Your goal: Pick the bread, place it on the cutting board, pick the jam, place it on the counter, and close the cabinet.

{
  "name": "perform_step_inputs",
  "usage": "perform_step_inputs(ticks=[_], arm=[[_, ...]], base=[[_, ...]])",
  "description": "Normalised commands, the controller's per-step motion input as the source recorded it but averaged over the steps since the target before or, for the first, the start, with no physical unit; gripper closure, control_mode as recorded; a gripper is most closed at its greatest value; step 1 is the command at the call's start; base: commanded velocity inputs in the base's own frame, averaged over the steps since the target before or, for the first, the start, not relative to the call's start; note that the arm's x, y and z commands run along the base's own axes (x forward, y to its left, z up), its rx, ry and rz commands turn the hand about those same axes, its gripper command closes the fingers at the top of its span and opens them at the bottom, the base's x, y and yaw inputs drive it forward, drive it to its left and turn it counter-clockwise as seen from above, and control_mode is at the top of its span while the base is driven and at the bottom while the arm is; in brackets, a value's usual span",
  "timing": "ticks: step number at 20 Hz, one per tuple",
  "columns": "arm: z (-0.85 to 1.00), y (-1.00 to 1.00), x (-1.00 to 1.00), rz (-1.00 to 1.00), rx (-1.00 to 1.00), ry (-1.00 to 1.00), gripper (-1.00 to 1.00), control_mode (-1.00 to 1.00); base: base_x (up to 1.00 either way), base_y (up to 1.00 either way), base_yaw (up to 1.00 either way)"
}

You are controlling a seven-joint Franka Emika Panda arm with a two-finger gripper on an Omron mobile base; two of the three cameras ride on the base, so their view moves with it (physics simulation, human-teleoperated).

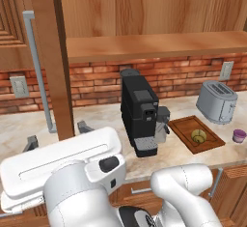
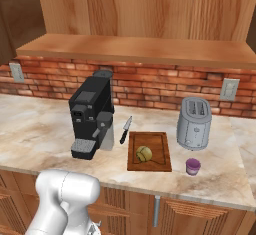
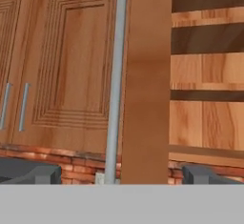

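Your gripper (image 3: pixel 119 173) sits nearest the lens in the hand view, its two dark fingertips (image 3: pixel 40 173) spread wide at the bottom edge with the open cabinet door's (image 3: pixel 145 80) edge and its long silver handle (image 3: pixel 114 80) standing between them; nothing is held, and you cannot tell from here whether either tip touches the door. In the left base view, you see that same door (image 1: pixel 50 52) edge-on at the upper left, with the tips (image 1: pixel 82 126) on either side of it low down.

Look to the middle right of the left base view for the cutting board (image 1: pixel 195 133) on the counter (image 1: pixel 96 120); the bread (image 1: pixel 198 135) lies on it. The jam (image 1: pixel 239 135) stands on the counter just right of the board, in front of the toaster (image 1: pixel 217 101). A black coffee machine (image 1: pixel 140 112) stands at the centre. In the right base view, a knife (image 2: pixel 125 129) lies between the coffee machine (image 2: pixel 91 115) and the board (image 2: pixel 149 151).
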Motion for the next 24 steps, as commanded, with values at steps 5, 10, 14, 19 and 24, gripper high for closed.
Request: perform_step_inputs(ticks=[5,10,14,19,24], arm=[[0.0,0.0,0.02,-0.09,0.0,-0.02,-1.0,-1.0],[0.0,0.0,0.0,-0.1,0.0,-0.03,-1.0,-1.0],[0.0,0.0,0.04,-0.11,0.0,-0.05,-1.0,-1.0],[0.0,0.0,0.11,-0.1,0.0,-0.08,-1.0,-1.0],[0.0,0.0,0.17,-0.09,0.0,-0.07,-1.0,-1.0]], base=[[0.0,0.0,0.0],[0.0,0.0,0.0],[0.0,0.0,0.0],[0.0,0.0,0.0],[0.0,0.0,0.0]])
